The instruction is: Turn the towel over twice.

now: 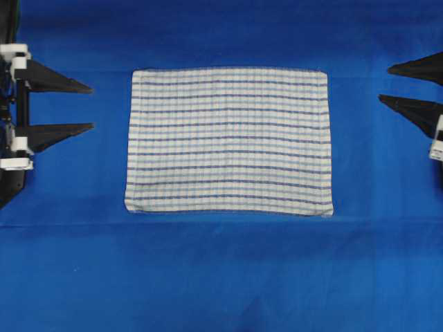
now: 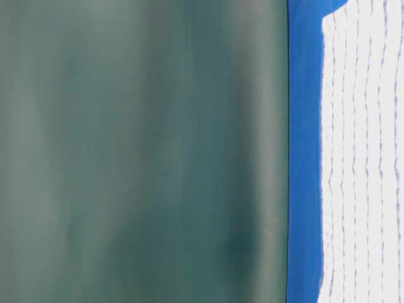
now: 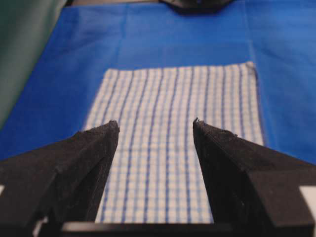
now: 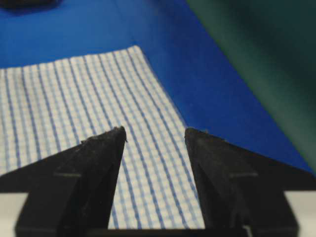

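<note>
The towel (image 1: 228,140), white with thin blue stripes and faint checks, lies flat and spread out in the middle of the blue table cloth (image 1: 221,277). At the left edge of the overhead view my left gripper (image 1: 92,108) stands open, pointing at the towel's left side with a strip of cloth between. From the right edge my right gripper (image 1: 384,84) points at the towel's far right corner, also open and apart from it. Nothing sits between either pair of fingers. The towel (image 3: 173,148) lies ahead between the left fingertips (image 3: 112,129), and ahead between the right fingertips too.
The blue table cloth (image 3: 173,39) covers the whole table, with faint fold creases. A dark green backdrop (image 2: 139,151) rises behind the table's far edge. The other arm's dark base (image 3: 195,5) sits at the far side in the left wrist view.
</note>
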